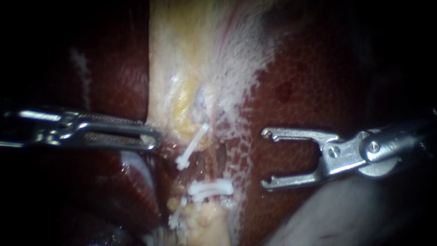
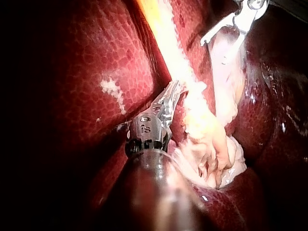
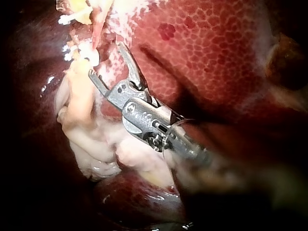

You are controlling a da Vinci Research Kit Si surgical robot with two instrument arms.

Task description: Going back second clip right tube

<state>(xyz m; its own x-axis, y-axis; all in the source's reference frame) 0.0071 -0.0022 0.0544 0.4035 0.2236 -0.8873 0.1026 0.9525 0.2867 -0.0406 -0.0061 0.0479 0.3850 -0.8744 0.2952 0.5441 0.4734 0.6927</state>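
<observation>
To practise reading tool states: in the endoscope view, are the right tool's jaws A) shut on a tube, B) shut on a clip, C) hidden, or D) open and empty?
D: the right tool shows a wide gap between its jaws, only liver behind it, away from the white clips.

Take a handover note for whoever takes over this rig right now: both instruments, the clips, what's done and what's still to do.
Left instrument: pincer shut on the pale tissue beside the tubes.
Right instrument: pincer open and empty, over the liver, clear of the tubes.
Clips: at least four white ones in place, an upper clip, two close together in the middle and a lower clip. I cannot tell which tube each one is on.
Done: clips are on.
To do: probably draw the right instrument fully back.
</observation>
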